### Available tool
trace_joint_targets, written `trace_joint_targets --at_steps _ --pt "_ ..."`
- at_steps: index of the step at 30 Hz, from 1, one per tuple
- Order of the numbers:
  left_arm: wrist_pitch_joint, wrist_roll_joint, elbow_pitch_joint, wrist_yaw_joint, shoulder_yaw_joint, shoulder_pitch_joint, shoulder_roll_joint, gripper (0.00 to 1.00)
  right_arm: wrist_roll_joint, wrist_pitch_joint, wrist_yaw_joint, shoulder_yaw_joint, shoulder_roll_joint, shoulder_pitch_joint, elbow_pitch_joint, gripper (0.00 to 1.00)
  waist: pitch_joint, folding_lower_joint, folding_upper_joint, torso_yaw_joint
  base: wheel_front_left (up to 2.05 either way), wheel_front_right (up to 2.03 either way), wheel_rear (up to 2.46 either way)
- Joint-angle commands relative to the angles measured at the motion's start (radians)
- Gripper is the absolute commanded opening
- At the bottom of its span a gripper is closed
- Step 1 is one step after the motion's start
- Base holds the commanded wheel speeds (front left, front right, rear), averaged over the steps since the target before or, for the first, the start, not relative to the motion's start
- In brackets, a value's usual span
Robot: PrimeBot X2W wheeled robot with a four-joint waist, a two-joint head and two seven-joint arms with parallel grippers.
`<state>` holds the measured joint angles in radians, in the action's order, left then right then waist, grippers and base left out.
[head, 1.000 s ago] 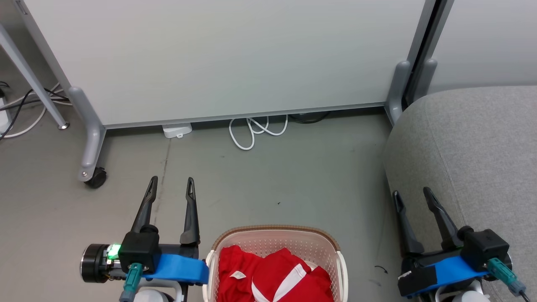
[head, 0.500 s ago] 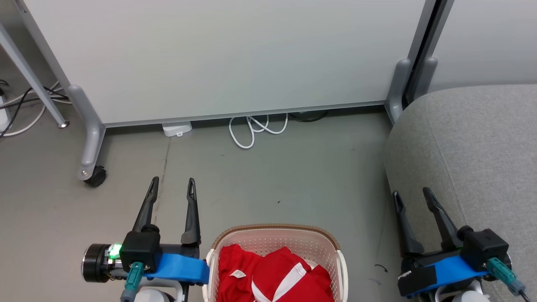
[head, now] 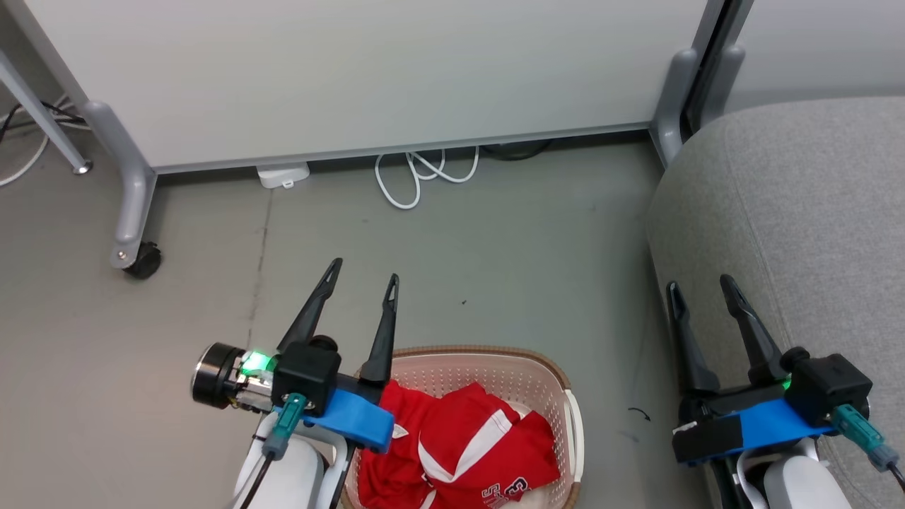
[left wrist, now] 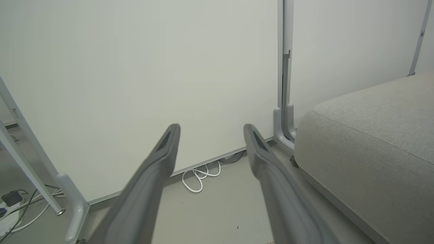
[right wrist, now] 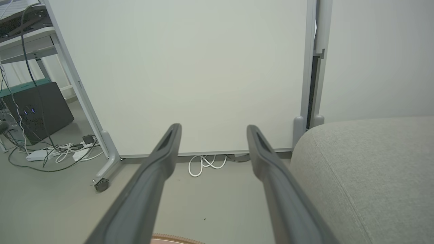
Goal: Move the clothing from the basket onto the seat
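Note:
The red clothing (head: 466, 452) with white trim lies bunched in the cream basket (head: 495, 364), which stands on the floor at the bottom middle of the head view; a sliver of its brown rim (right wrist: 176, 239) shows in the right wrist view. My left gripper (head: 362, 272) is open, raised over the basket's left rim, empty, fingers pointing at the wall. My right gripper (head: 700, 288) is open and empty beside the grey seat (head: 799, 212) on the right. The seat (left wrist: 373, 142) appears in the left wrist view, and the seat (right wrist: 366, 169) in the right wrist view.
A white partition panel (head: 368, 71) on castor feet (head: 138, 260) closes off the far side. A coiled white cable (head: 417, 173) and a small white box (head: 283, 175) lie at its base. Bare grey floor (head: 495, 261) lies between basket and panel. Cables and a dark box (right wrist: 37, 108) sit far left.
The head camera has tilted down, so more of the basket shows. My left gripper has moved right, from beside the basket to over its left rim. My right gripper holds its place.

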<state>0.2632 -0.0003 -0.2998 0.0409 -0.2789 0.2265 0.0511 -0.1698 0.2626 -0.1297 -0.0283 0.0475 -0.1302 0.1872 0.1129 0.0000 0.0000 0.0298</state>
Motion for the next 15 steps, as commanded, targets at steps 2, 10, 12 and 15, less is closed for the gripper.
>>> trace_joint_targets --at_steps 2,10,12,15 --pt "0.002 0.018 -0.048 0.021 -0.031 0.058 0.008 1.0 -0.007 0.003 -0.002 0.0 0.005 -0.032 -0.011 1.0 0.055 0.0 0.0 -0.015 0.0 0.0 0.0" --pt "0.002 0.056 -0.191 0.06 -0.132 0.175 0.03 1.0 0.0 0.003 -0.001 0.0 0.005 -0.095 -0.035 1.0 0.179 0.0 0.0 -0.051 0.0 0.0 0.0" --pt "0.002 0.059 -0.232 0.067 -0.155 0.209 0.038 1.0 0.002 0.003 -0.001 -0.004 0.005 -0.113 -0.041 1.0 0.214 0.0 0.0 -0.06 0.0 0.0 0.0" --pt "0.002 0.07 -0.299 0.076 -0.198 0.254 0.051 1.0 0.003 0.003 -0.001 -0.011 0.005 -0.143 -0.049 1.0 0.264 0.0 0.0 -0.073 0.0 0.0 0.0"
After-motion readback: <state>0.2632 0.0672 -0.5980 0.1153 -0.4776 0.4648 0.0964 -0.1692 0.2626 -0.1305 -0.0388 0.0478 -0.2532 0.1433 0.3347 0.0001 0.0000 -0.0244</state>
